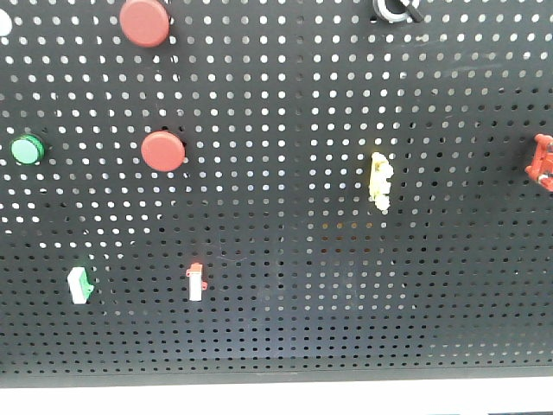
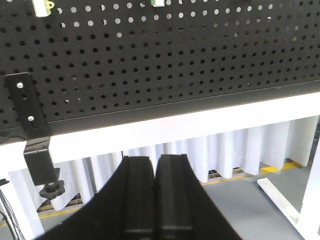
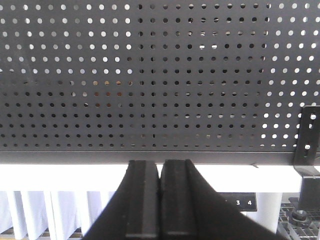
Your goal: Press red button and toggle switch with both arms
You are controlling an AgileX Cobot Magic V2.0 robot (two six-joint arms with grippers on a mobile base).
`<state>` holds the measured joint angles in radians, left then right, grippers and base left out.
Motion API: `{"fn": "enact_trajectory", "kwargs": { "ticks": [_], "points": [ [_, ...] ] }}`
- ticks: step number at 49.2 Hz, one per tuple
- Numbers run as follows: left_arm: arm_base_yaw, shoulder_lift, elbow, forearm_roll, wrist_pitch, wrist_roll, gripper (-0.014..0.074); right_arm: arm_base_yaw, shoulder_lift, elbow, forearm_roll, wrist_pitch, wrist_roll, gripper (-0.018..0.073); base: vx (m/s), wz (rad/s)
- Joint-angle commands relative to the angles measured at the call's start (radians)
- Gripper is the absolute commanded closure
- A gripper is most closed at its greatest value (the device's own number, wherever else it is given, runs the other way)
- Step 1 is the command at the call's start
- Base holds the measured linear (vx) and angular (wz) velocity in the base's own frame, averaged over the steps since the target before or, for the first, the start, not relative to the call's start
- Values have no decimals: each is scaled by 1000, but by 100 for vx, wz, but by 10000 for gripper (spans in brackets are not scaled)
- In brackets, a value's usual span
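Pegboard (image 1: 285, 328), black, perforated, upright, fills front view. Items L to R:

- Green button (image 1: 26, 149), far L, mid height.
- Green-topped white switch (image 1: 79, 285), lower L.
- Red button, upper (image 1: 145, 22), top L, partly cut by frame edge.
- Red button, lower (image 1: 163, 150), L of centre, mid height. Two red ones on the board; can't tell which the task means.
- White switch w/ red top (image 1: 197, 282), below lower red button. Not the target.
- Yellow upright switch (image 1: 379, 181), R of centre. Not the target.
- Toggle switch (image 1: 396, 9), top edge, R of centre; silver ring w/ black lever, mostly cropped. Lever seems to point R and down, axis hard to judge.
- Red bracket-like part (image 1: 543, 162), far R edge, cut off.

Arms: neither shows in front view.
- Left gripper (image 2: 155, 165): fingers pressed together, nothing between. Sits low, near bottom rail of board.
- Right gripper (image 3: 160, 170): fingers pressed together, empty. Also low, facing board's bottom edge.

Key relation: both targets lie well above the fingertips. Red buttons on L half, so L arm prob. nearer; toggle on R half at top, so R arm prob. nearer. Both need to rise, then push in. No contact yet.
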<state>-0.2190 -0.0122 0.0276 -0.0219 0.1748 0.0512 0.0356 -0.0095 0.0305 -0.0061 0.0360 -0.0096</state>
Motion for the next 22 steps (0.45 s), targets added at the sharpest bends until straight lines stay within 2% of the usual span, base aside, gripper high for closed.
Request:
{"fn": "enact_trajectory", "kwargs": {
  "ticks": [1, 22],
  "points": [
    [1, -6, 34, 0, -81, -9, 595, -7, -18, 11, -11, -73, -2, 562, 0, 0],
    [1, -6, 34, 0, -81, -9, 595, -7, -18, 11, -11, -73, -2, 562, 0, 0]
  ]
}}
